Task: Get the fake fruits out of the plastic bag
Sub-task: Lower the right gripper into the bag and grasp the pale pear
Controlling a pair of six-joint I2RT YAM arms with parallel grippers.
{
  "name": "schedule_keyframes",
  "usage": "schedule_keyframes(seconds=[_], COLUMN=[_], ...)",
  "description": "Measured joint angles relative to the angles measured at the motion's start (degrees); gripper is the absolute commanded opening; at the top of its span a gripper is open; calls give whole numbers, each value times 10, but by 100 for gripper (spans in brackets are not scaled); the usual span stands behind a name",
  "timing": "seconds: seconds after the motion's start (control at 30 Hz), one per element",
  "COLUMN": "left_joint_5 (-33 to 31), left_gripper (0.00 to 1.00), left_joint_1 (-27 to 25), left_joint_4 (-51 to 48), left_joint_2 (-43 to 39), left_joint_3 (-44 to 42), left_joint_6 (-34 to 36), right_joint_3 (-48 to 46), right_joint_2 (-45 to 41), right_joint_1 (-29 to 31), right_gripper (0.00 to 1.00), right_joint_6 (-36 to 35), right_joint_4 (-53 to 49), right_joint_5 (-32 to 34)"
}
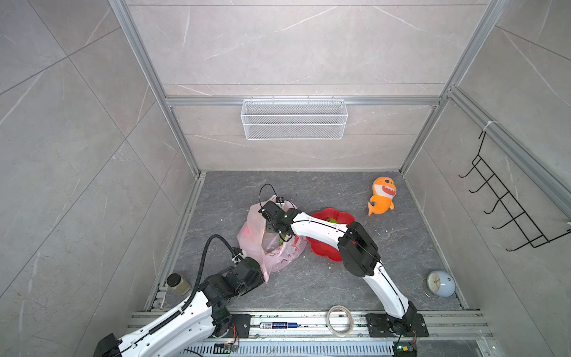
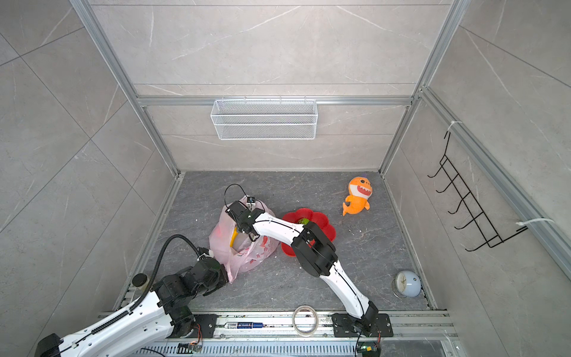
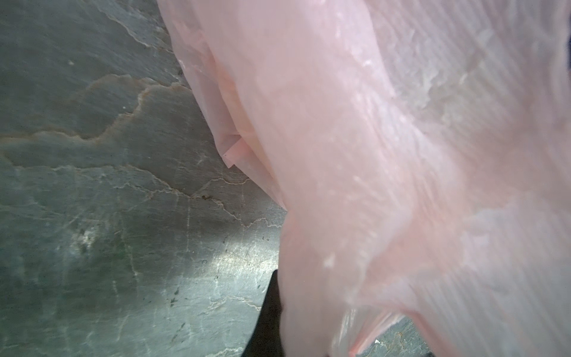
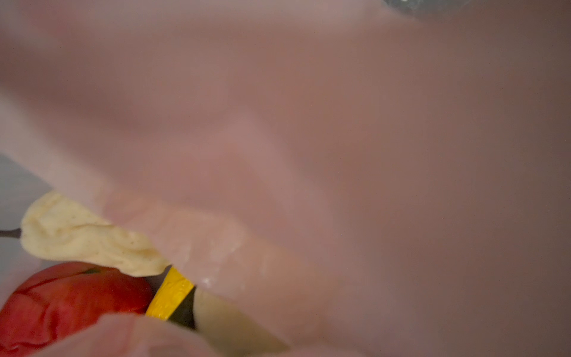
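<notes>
Wide dark stone counter (image 1: 309,287), and both arms are out over it. The right arm (image 1: 318,227) reaches across the middle and tips down into the open mouth of the plastic bag (image 1: 250,238). The right jaws are buried in there, hidden under the wrist in both top views. The right wrist view gives only pink film and fruit, so I can't tell whether they're apart or together.

The left arm (image 1: 185,312) comes in low from the near left. The left jaws are pressed together on the bag's near edge, with the film drawn out to them.

The bag sits left of centre on the counter, right up against the red flower-shaped dish (image 1: 323,248). An orange plush shark (image 1: 381,196) lies far right and a clock (image 1: 440,282) near right, both well apart from it.

Now the fake fruits. A green fruit (image 1: 332,221) is in the dish. In the bag, the banana (image 2: 234,238) pokes up at the mouth, while the right wrist view shows a red fruit (image 4: 71,299) beside a cream fruit (image 4: 83,244).
</notes>
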Motion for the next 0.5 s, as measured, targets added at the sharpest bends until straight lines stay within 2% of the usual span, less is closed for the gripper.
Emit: schedule_keyframes(seconds=[0.27, 0.5], left_joint_5=[-3, -11], left_gripper=[0, 0], left_joint_1=[0, 0], left_joint_4=[0, 0], left_joint_2=[3, 17], left_joint_3=[1, 3], left_joint_6=[0, 1], right_joint_3=[-23, -37], right_joint_2=[-30, -92], right_joint_1=[7, 15], right_gripper=[41, 41], right_joint_6=[-43, -66], right_joint_4=[-4, -11], right_joint_5=[-3, -40])
